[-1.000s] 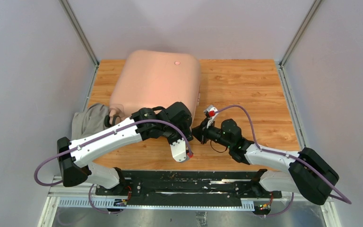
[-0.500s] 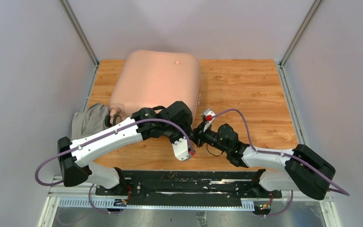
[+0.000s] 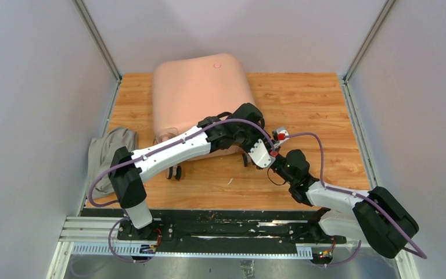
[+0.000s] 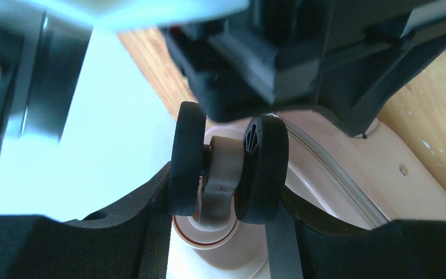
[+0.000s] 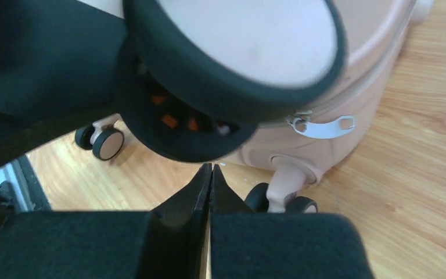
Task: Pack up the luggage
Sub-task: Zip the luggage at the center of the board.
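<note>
Left gripper (image 4: 232,195) clamped on small black-and-pink caster wheel (image 4: 264,168). Hidden under white left arm (image 3: 174,150): near edge of pale pink hard-shell suitcase (image 3: 197,87).

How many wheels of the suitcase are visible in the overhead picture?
2. One wheel at the suitcase's near left corner, one at its near right corner. Others may be hidden.

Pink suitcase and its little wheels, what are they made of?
Suitcase: it looks like hard plastic, smooth and slightly matte, and it keeps its rounded shape. Wheels: the dull black rims look like rubber or soft plastic, and the pink hubs look like plastic. Zipper pull: it is shiny silver, so probably metal.
</note>
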